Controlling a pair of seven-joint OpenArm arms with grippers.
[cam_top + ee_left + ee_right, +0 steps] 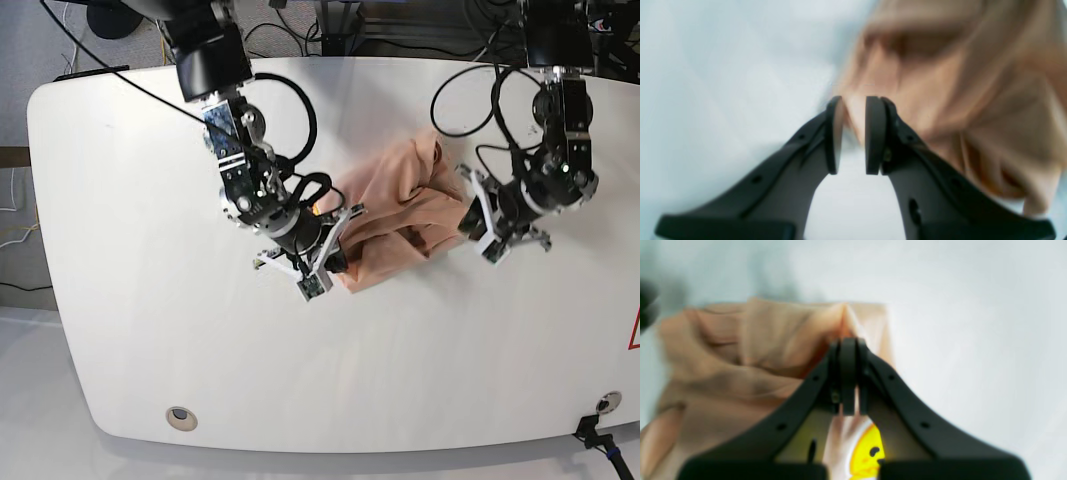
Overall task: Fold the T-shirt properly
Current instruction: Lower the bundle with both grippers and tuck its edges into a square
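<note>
My right tool [848, 373] is shut, empty, above the soft peach short-sleeved T-shirt [395, 215], the left tool [853, 133] slightly parted above its edge, so neither holds it yet.

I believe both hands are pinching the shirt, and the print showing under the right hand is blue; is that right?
No: the print is yellow, not blue, as the right wrist view shows. Neither hand is pinching the shirt: the right hand is shut above it, and the left hand is slightly parted above its edge.
</note>
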